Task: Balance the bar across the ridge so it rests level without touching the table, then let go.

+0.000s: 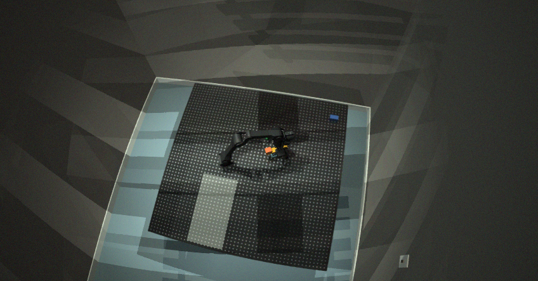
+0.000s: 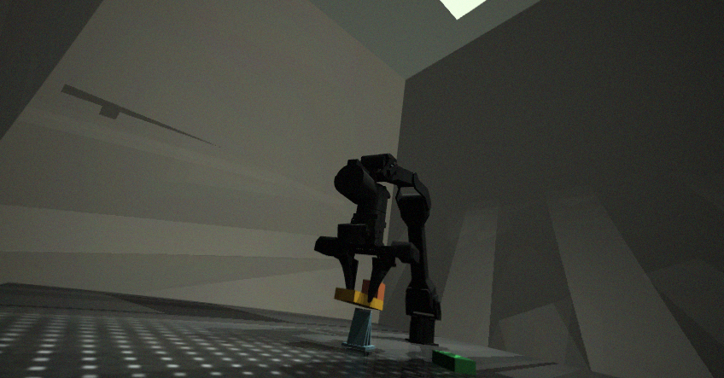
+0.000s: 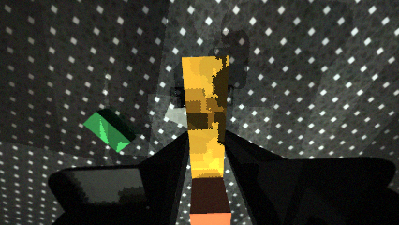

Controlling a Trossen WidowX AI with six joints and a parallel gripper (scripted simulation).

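Note:
The yellow bar [image 1: 273,150] [image 2: 345,295] [image 3: 206,80] carries an orange block [image 1: 268,150] [image 2: 381,290] [image 3: 210,218] on one end. My gripper [image 2: 361,294] [image 3: 206,134] points down and is shut on the bar, its fingers on the two long sides. The light blue ridge [image 2: 359,329] stands on the table directly below the bar in the exterior view. The bar's underside is at or barely above the ridge top; I cannot tell whether they touch. In the wrist view the bar hides most of what is under it.
A green block [image 2: 453,362] [image 3: 108,132] lies on the dotted table mat [image 1: 245,108] near the ridge, towards the arm's base in the exterior view. A blue block [image 1: 334,117] lies near the mat's far right corner. Shadows and light patches cross the mat.

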